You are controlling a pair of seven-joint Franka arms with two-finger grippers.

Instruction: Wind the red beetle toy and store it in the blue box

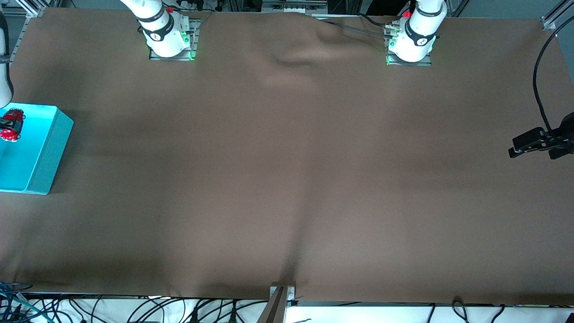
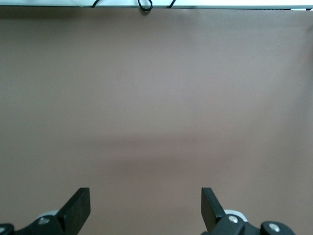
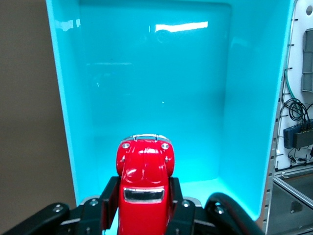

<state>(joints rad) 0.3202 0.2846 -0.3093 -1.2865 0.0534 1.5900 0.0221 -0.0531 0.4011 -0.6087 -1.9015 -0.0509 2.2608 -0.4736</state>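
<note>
The red beetle toy (image 1: 11, 124) is clamped between my right gripper's fingers, held over the inside of the blue box (image 1: 49, 148) at the right arm's end of the table. In the right wrist view the toy (image 3: 145, 171) points out from my right gripper (image 3: 145, 203), with the box's turquoise floor (image 3: 156, 88) below it. My right gripper (image 1: 10, 125) is shut on the toy. My left gripper (image 1: 531, 142) is open and empty over the bare cloth at the left arm's end; its spread fingers (image 2: 78, 208) show in the left wrist view.
A brown cloth (image 1: 287, 170) covers the table, with wrinkles between the two arm bases. Cables (image 1: 134, 309) hang along the table's edge nearest the front camera. A metal frame (image 3: 298, 147) with cables stands beside the box.
</note>
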